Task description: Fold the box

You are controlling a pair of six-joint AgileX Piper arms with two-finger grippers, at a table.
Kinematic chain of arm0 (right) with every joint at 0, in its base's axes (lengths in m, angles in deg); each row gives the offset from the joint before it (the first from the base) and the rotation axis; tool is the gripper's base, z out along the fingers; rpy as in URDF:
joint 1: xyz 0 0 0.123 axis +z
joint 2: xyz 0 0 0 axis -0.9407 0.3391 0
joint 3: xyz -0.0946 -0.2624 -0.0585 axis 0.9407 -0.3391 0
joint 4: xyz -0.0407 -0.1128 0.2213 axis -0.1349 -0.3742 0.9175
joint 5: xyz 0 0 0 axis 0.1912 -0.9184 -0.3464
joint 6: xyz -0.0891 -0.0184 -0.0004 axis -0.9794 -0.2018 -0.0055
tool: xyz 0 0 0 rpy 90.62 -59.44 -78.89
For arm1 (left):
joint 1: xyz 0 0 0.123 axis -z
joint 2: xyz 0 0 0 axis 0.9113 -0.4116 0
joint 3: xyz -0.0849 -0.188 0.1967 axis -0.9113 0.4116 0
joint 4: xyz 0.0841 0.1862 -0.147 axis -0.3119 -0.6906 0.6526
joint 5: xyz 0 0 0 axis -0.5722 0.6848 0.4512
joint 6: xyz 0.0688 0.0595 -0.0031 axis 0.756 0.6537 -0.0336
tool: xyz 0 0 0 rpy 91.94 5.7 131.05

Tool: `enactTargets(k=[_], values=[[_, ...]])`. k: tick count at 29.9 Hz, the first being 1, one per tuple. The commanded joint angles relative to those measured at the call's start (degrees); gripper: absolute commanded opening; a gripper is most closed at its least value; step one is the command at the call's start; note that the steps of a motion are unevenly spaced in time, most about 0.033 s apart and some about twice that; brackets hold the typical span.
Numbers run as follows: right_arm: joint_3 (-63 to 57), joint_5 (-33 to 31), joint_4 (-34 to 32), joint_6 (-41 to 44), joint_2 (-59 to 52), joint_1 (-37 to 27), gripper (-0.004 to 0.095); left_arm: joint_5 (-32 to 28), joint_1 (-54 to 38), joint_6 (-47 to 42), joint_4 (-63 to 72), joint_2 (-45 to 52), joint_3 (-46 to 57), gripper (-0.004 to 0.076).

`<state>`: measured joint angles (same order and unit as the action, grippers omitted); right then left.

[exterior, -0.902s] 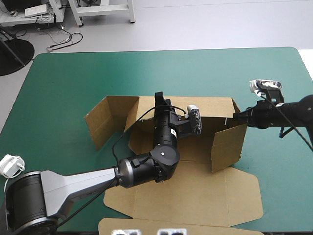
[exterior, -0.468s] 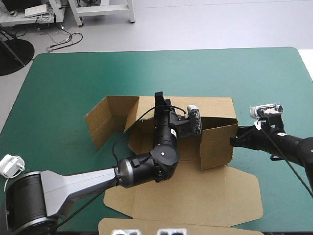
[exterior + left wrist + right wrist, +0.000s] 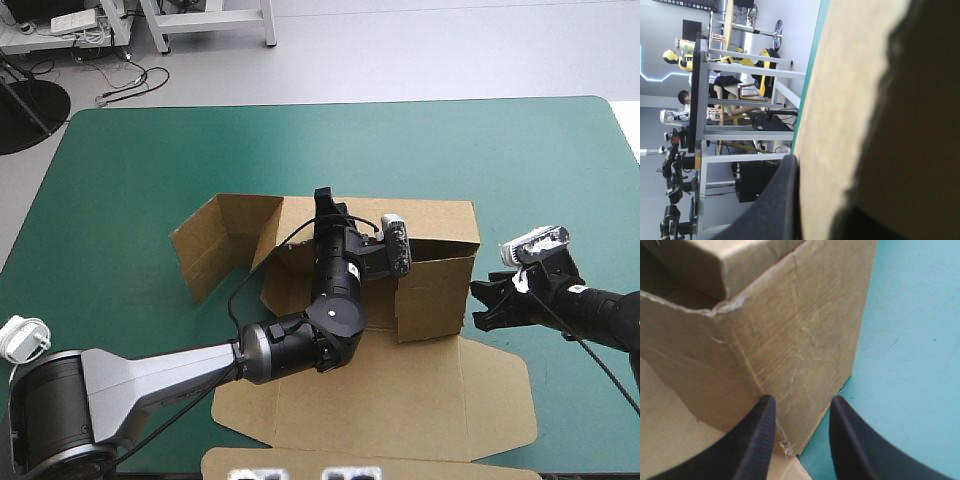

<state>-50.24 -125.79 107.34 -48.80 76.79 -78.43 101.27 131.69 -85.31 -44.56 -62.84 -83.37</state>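
Counter: teal-green cover (image 3: 150, 160); one piece of work on it, near the middle
Box: brown board (image 3: 440, 225), part-raised, between the two arms; back wall upright along the far side; right wall (image 3: 432, 295) stood up and swung in to meet the back wall at a corner; left flap (image 3: 210, 245) standing but splayed outward; lid panel (image 3: 400, 400) flat toward the counter's near edge
Left jaws: reached across the box's floor to the back wall; the left wrist view shows one black finger (image 3: 777, 205) against pale board and a dark mass on the board's other side; I read them as pinching the back wall's edge
Right jaws: spread, the two black fingers (image 3: 762, 440) apart; just outside the right wall's lower corner, which stands ahead of the gap; whether they touch it I cannot tell
Step in hand: raising the side walls, by my judgement; the right side is up, the left side not yet
Next move calls for: keeping the right wall from springing back, by a push or a tuck; then bringing the left flap in the same way while the back wall is held steady
Count: one box; two arms; two pairs of jaws; three panels standing, one lying flat
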Motion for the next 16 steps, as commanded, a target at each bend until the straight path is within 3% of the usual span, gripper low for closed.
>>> enactTargets(k=[1, 5, 11, 16], values=[[1.41, -2.15, 2.74, -1.42, -0.31, -0.23, 0.038, 1.37, 0.25, -1.57, -2.76, 2.84, -1.27, -0.001], [1.41, -4.7, 2.62, -1.42, -0.31, -0.23, 0.038, 1.37, 0.25, -1.57, -2.49, 2.84, -1.27, -0.0009], [1.19, 1.79, 3.25, -2.07, -0.02, -0.23, 0.038, -0.18, 0.25, -1.57, -2.49, 2.84, -1.27, -0.001], [0.36, 1.93, 10.99, -8.6, 4.07, 0.44, 0.038, -0.55, 0.25, -1.57, -2.13, 2.84, -1.27, -0.001]])
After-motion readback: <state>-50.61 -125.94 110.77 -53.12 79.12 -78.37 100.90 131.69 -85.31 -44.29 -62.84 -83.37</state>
